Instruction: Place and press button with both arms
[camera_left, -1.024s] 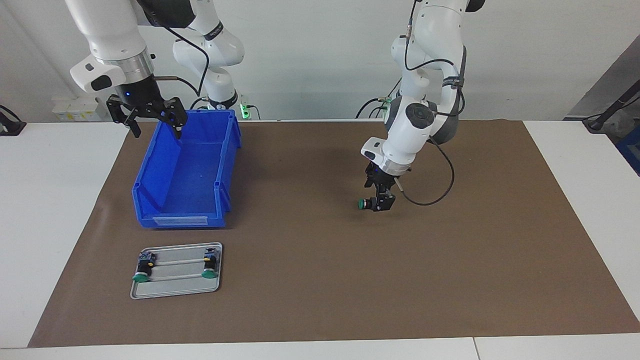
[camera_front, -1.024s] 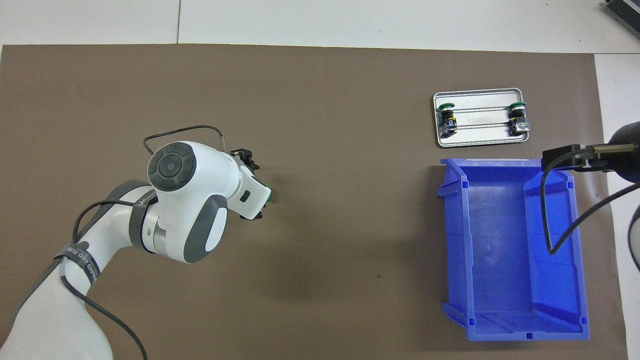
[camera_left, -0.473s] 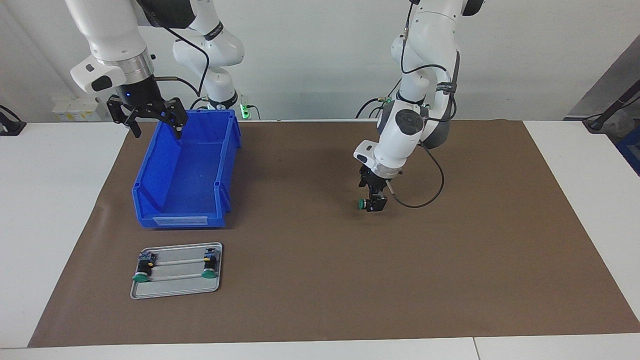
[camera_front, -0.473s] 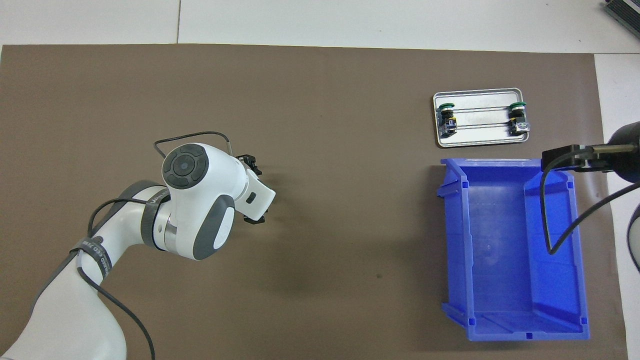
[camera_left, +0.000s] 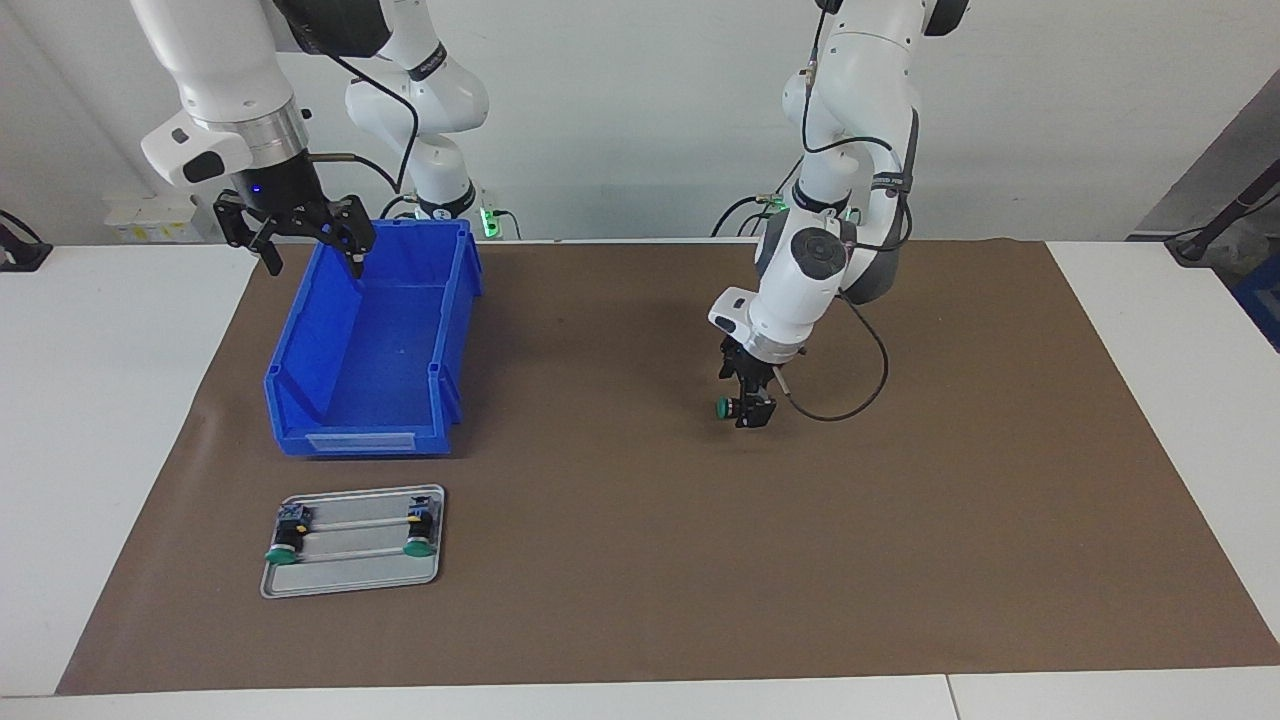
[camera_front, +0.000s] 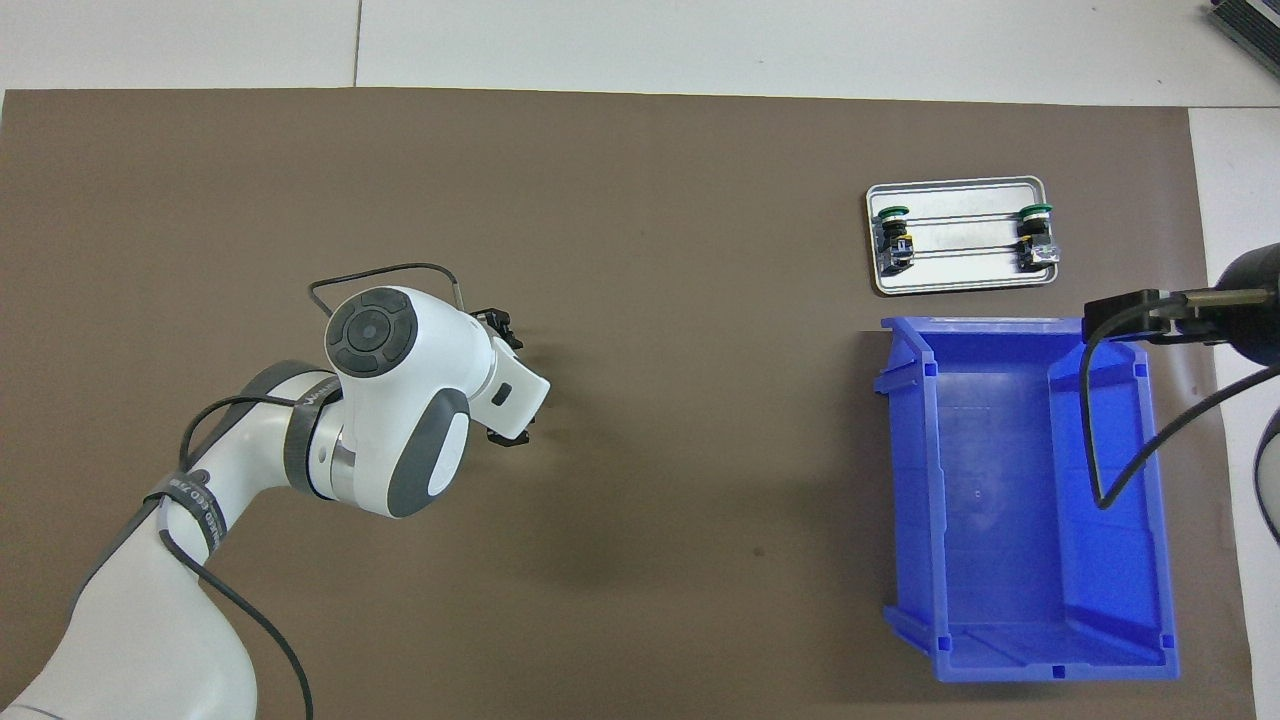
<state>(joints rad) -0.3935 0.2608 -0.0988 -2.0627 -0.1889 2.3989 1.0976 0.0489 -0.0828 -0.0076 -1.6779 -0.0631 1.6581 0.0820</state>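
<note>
Left arm: folded at the elbow, forearm slanting steeply down to mid-worktop. Silver wrist tilted, pointing down and a little toward the right arm's end. Left claw low, just above the surface, fingers apart. From overhead, mostly hidden under its own white wrist housing, only dark finger links poking out either side.

Right arm: reaching down from above at its own end of the worktop, wrist near upright. Right claw hanging well up in the air, fingers spread wide, tips pointing down.
</note>
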